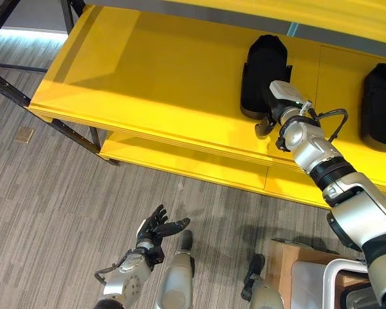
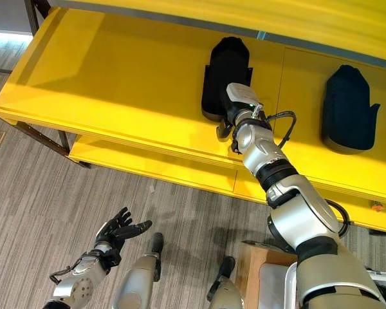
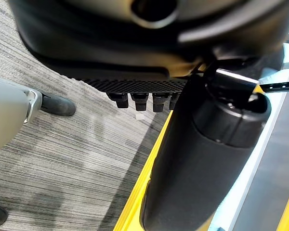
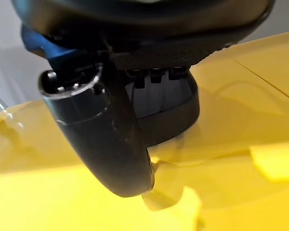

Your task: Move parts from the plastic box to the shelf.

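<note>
A black part (image 1: 264,61) lies flat on the yellow shelf (image 1: 148,77). My right hand (image 1: 265,123) reaches over the shelf's front edge to the near end of this part. In the right wrist view its fingers (image 4: 154,74) lie straight against the part (image 4: 171,108), and the thumb (image 4: 106,134) stands clear in front. A second black part (image 1: 379,106) lies further right on the same shelf. My left hand (image 1: 156,230) hangs low over the floor, open and holding nothing. A light plastic box (image 1: 338,273) shows at the lower right.
A lower yellow shelf board (image 1: 180,161) lies under the main one. Dark metal frame legs (image 1: 6,90) run along the shelf's left end. The shelf's left half is bare. A wooden stand (image 1: 284,261) sits beside the box, on grey striped carpet (image 1: 64,206).
</note>
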